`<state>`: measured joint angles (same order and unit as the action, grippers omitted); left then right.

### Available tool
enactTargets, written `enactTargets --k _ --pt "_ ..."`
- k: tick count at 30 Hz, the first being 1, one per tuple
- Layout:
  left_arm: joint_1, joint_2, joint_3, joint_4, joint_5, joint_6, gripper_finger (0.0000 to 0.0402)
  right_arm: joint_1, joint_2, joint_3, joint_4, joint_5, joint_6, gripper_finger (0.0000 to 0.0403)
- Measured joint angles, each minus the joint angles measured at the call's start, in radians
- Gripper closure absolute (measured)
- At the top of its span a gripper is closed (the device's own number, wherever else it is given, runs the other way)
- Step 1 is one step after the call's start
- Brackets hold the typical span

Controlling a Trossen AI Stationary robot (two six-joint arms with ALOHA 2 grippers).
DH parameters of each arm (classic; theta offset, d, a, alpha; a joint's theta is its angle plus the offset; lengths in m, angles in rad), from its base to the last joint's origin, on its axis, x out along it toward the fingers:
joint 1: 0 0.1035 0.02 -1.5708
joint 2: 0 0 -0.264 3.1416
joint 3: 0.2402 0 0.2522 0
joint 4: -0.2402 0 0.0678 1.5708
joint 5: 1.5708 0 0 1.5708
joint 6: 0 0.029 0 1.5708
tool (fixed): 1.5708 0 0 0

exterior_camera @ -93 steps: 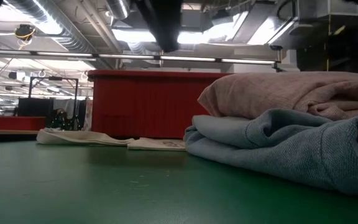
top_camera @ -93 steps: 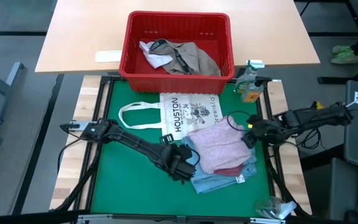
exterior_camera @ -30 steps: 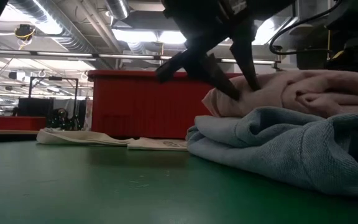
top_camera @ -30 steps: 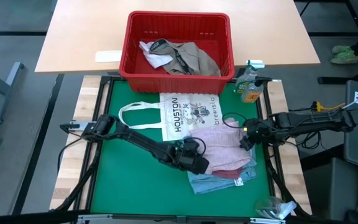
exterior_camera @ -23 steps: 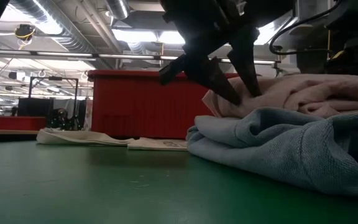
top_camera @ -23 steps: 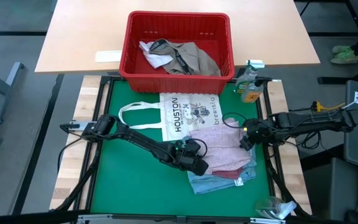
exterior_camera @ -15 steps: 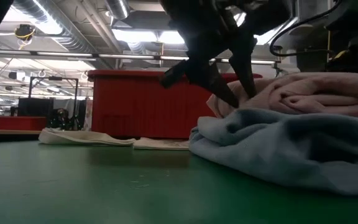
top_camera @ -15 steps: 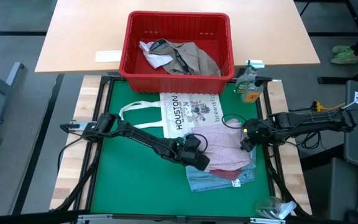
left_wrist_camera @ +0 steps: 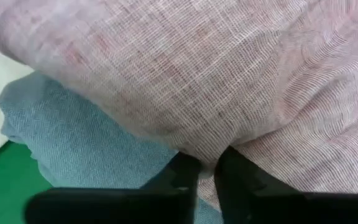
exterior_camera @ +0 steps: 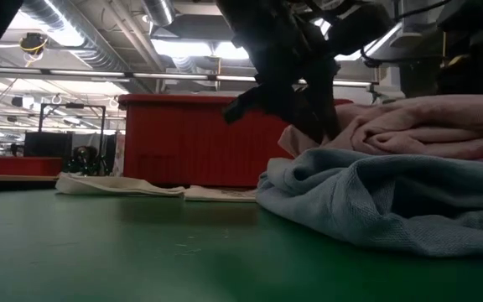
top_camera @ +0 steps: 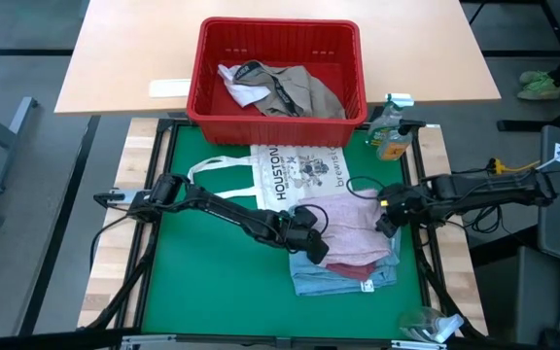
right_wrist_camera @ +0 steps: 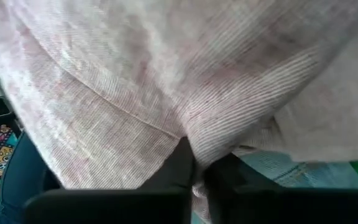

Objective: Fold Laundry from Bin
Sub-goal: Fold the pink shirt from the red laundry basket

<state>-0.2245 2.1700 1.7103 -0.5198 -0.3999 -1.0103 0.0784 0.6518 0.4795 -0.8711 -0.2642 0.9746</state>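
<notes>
Laundry is split between two spots: a pink piece [top_camera: 350, 231] lies on top of a maroon piece [top_camera: 358, 271] and a blue piece [top_camera: 343, 282] in a stack on the green counter [top_camera: 212, 282], right of centre; khaki-grey cloth [top_camera: 304, 89] and a white piece [top_camera: 236, 86] sit in the red bin [top_camera: 278, 70] on the far wooden counter [top_camera: 124, 58].

Left claw [top_camera: 311, 233] is at the pink piece's left edge, closed on a pinch of it; left wrist view shows both dark fingers [left_wrist_camera: 185, 177] nipping a fold of pink weave, blue cloth just beside. Low view has the dark claw [exterior_camera: 304, 113] pressed into the pink edge above the blue heap [exterior_camera: 376, 197].

Right claw [top_camera: 385, 220] is at the pink piece's right edge, also closed on the pink cloth; right wrist view shows its fingers [right_wrist_camera: 182, 168] meeting on a pink fold.

White tote [top_camera: 295, 175] printed HOUSTON lies flat between bin and stack, its near edge touching or under the pink piece, its handle looping left. A spray bottle [top_camera: 391, 126] stands at the counter's far right corner, beside the bin. A clear plastic thing [top_camera: 426, 324] lies at the near right corner. A white label [top_camera: 169, 87] lies left of the bin.
</notes>
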Motion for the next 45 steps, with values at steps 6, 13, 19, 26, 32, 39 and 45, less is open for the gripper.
enactTargets --k 6,13,19,26,32,39,45 --pt "0.003 -0.006 0.000 -0.004 0.025 0.022 0.0390 0.000 0.000 0.062 0.001 0.000 -0.014 0.0373" --pt "0.003 -0.059 0.002 -0.020 0.018 0.054 0.0396 0.000 0.000 0.119 0.003 0.000 -0.013 0.0393" --pt "0.002 -0.132 0.004 -0.034 0.021 0.080 0.0397 0.002 -0.002 0.174 0.001 -0.021 -0.004 0.0385" --pt "-0.015 -0.192 0.004 -0.053 0.090 0.080 0.0398 0.082 -0.002 0.275 0.009 -0.016 0.035 0.0397" --pt "-0.055 -0.189 0.005 -0.057 0.117 0.080 0.0398 0.246 0.006 0.277 0.011 0.114 0.157 0.0389" --pt "-0.101 -0.174 0.005 -0.072 0.088 0.080 0.0398 0.457 0.104 0.259 0.007 0.247 0.295 0.0387" --pt "-0.118 -0.117 0.004 -0.074 0.078 0.080 0.0392 0.546 0.252 0.258 0.007 0.267 0.327 0.0387"
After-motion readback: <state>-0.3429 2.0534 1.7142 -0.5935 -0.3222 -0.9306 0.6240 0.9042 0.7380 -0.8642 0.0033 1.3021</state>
